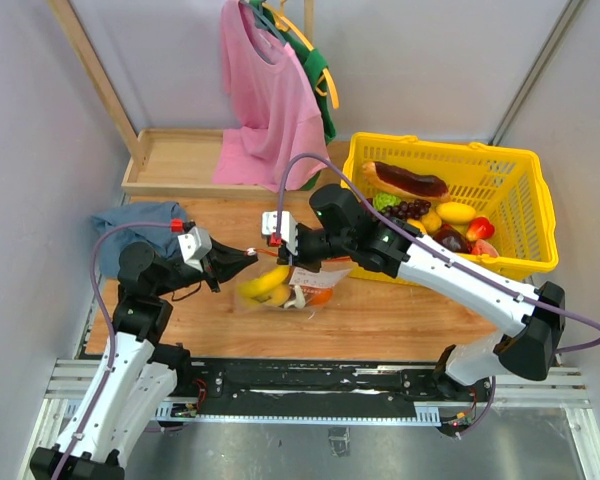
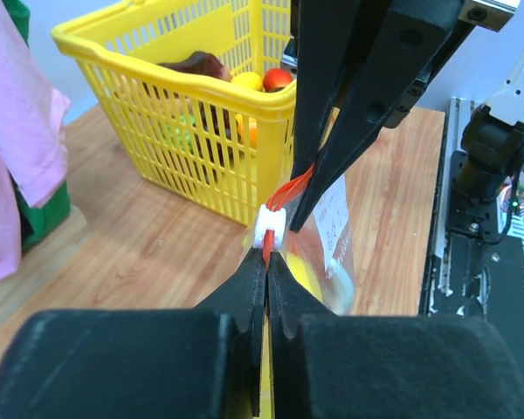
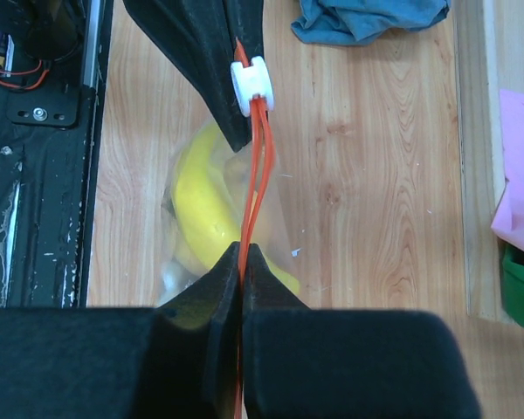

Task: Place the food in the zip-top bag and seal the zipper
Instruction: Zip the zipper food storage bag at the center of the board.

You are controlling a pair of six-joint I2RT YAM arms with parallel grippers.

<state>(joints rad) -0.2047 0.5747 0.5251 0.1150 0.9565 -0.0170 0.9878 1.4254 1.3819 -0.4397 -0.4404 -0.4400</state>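
The left pincer and right pincer each clamp the red zipper of the zip-top bag, hanging left of the yellow basket above the wooden surface. A banana blurs through the plastic, and the label print is unreadable.

Red zipper, white slider, yellow banana, yellow basket, pink shirt

The zipper runs into the pinched fingers of the left gripper and right gripper, hiding its ends. The left fingers also cover the lower bag. The right gripper's body is cut off at the left wrist view's top edge. Through plastic the banana is blurred; a pale lump beside it is possibly more food.
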